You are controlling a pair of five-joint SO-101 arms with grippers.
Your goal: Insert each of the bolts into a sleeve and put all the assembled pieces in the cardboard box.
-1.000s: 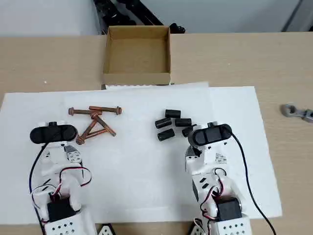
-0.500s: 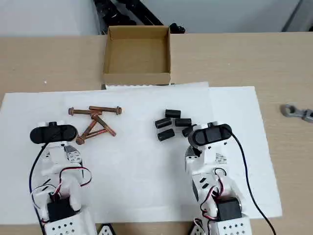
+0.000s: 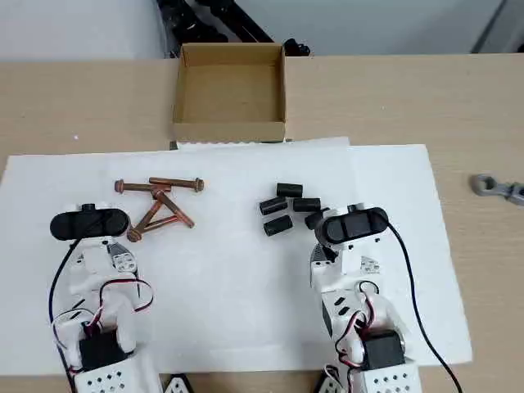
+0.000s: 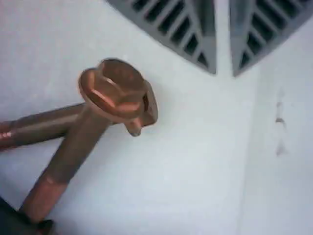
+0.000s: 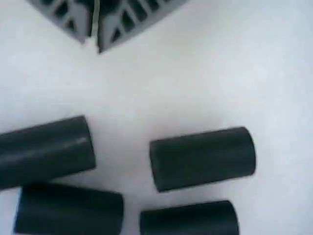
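Several copper bolts (image 3: pixel 160 201) lie in a loose heap on the white sheet, ahead of the left arm (image 3: pixel 90 223). In the left wrist view one bolt's hex head (image 4: pixel 117 93) rests across another bolt's shank (image 4: pixel 44 127), just short of my left gripper (image 4: pixel 223 73), which is shut and holds nothing. Several black sleeves (image 3: pixel 291 206) lie in a cluster ahead of the right arm (image 3: pixel 352 225). My right gripper (image 5: pixel 95 46) is shut and empty, a little back from the nearest sleeve (image 5: pixel 203 157). The open cardboard box (image 3: pixel 184 90) stands at the far middle of the table.
A white sheet (image 3: pixel 237 278) covers the wooden table under both arms. A metal tool (image 3: pixel 495 187) lies on bare wood at the right edge. Dark equipment (image 3: pixel 213 20) sits behind the box. Open sheet lies between the two arms.
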